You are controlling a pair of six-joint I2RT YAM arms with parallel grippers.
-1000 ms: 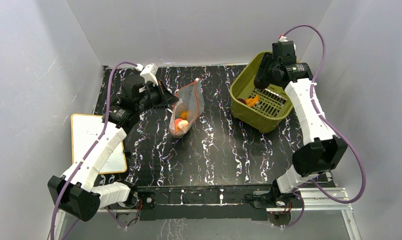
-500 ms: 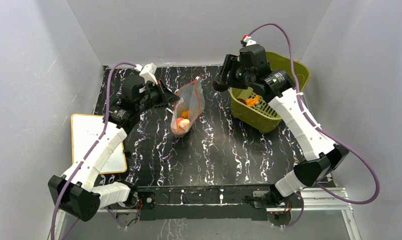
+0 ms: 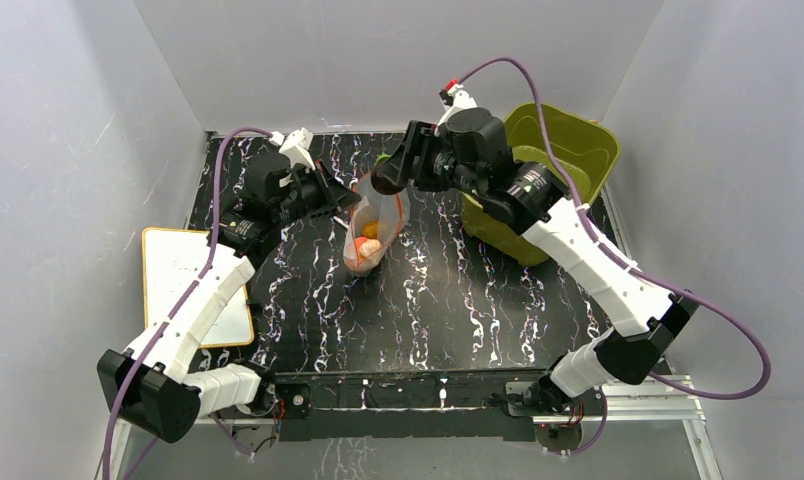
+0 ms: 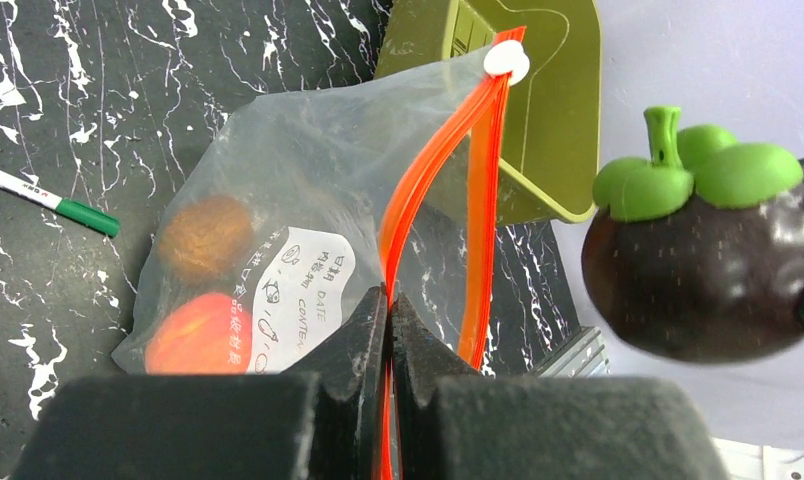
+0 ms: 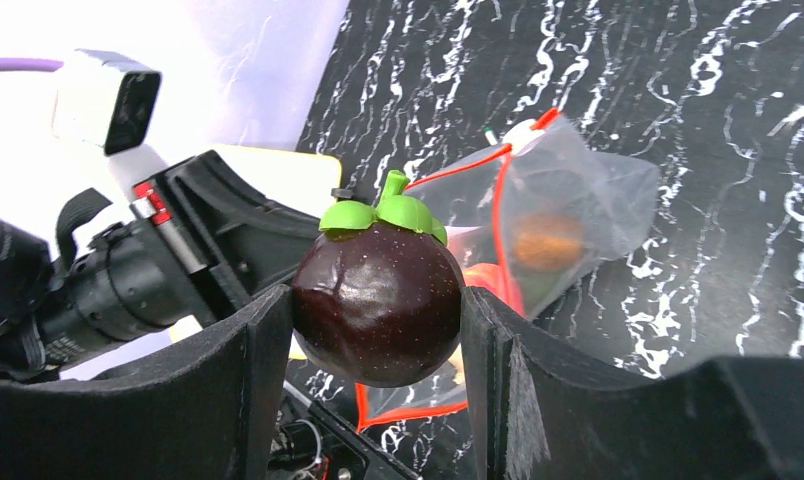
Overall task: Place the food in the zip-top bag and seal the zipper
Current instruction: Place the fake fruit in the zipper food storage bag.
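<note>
**Top and wrist views.** The left claw (image 4: pixel 386 300) is pinched shut on one lip of the zip-top bag (image 4: pixel 278 180). By this lip the pouch is held upright at about 11 o'clock from the centre of the bench (image 3: pixel 458 300). The zipper (image 4: pixel 486 170) is parted into a fairly wide opening. A peach piece (image 4: pixel 200 338) and an orange-brown piece (image 4: pixel 206 232) are lodged at the bag's bottom. A dark purple mangosteen (image 5: pixel 378 305) is clamped between the half-spread fingers of the right claw (image 3: pixel 390 178) and is hung close to the mouth. The green basket (image 3: pixel 568 140) is set at 2 o'clock.

**Hazards.** If released now, the fruit may be caught on the zipper and rolled onto the bench, because the opening looks only a little wider than the fruit. If the fruit is pressed down instead, the lip may be dragged from the pinch. The claws may also be knocked together, being close.
</note>
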